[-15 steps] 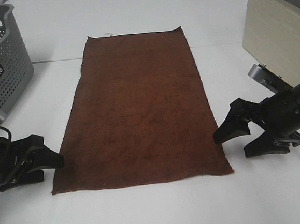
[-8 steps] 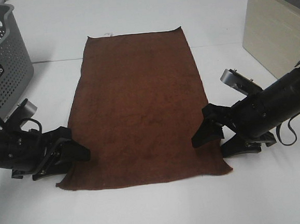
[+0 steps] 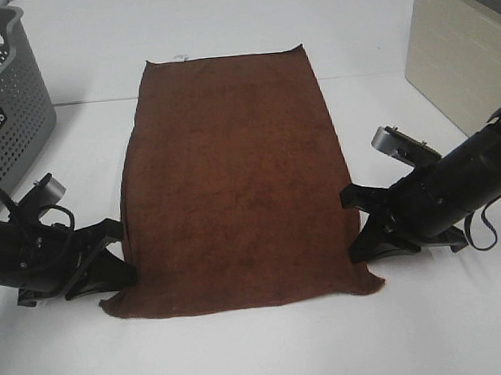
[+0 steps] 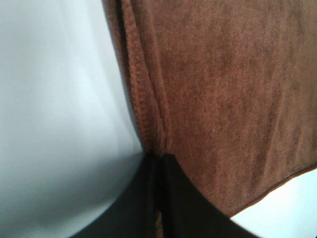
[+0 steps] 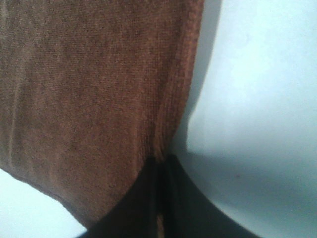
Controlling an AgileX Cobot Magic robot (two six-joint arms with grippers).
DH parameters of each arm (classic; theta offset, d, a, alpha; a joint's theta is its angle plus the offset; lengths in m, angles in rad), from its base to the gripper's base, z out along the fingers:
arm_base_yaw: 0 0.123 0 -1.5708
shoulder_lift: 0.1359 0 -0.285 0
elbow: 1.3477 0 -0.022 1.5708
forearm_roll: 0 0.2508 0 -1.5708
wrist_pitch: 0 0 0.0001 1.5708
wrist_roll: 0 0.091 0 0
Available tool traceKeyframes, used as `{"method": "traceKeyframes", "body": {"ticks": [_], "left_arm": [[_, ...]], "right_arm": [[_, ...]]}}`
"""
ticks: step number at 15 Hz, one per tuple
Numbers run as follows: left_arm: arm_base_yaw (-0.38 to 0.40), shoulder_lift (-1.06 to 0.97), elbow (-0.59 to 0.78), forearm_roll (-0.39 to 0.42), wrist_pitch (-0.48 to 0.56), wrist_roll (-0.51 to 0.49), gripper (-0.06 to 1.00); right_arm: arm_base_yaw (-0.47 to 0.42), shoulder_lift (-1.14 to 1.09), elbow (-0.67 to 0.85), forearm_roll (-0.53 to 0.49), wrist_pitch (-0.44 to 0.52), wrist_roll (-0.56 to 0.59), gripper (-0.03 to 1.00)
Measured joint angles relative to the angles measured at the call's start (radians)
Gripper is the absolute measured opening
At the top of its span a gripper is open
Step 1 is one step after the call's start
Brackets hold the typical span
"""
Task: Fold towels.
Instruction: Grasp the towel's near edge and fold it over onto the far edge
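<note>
Towel (image 3: 237,180) lies with its long axis near-to-far on table (image 3: 264,356); left gripper (image 3: 125,254) and right gripper (image 3: 354,225) jaws clamped on opposite long hems, beside near corners; far hem lies straight ahead.

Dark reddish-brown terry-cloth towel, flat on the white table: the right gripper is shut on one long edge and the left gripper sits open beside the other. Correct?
Not quite. The left gripper is also shut, pinching the hem of the dark reddish-brown terry-cloth towel, as the left wrist view shows. The right gripper is shut on the other long edge.
</note>
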Motion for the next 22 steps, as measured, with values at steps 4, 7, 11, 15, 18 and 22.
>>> {"method": "traceKeyframes", "body": {"ticks": [4, 7, 11, 15, 18, 22], "left_arm": [[0.0, -0.077, 0.054, 0.055, -0.015, -0.038, 0.0], [0.0, -0.139, 0.135, 0.062, -0.015, -0.042, 0.0], [0.0, -0.186, 0.269, 0.062, -0.008, -0.027, 0.0], [0.0, -0.229, 0.33, 0.064, -0.002, -0.022, 0.0], [0.0, -0.229, 0.301, 0.053, 0.016, -0.033, 0.0], [0.0, -0.229, 0.165, 0.033, -0.011, -0.102, 0.0]], "right_arm": [[0.0, -0.043, 0.033, -0.062, 0.032, 0.062, 0.0], [0.0, -0.114, 0.117, -0.069, 0.036, 0.074, 0.0], [0.0, -0.201, 0.262, -0.061, 0.036, 0.068, 0.0], [0.0, -0.254, 0.335, -0.043, 0.037, 0.049, 0.0], [0.0, -0.258, 0.288, -0.035, 0.044, 0.032, 0.0], [0.0, -0.258, 0.108, -0.067, 0.059, 0.051, 0.0]]}}
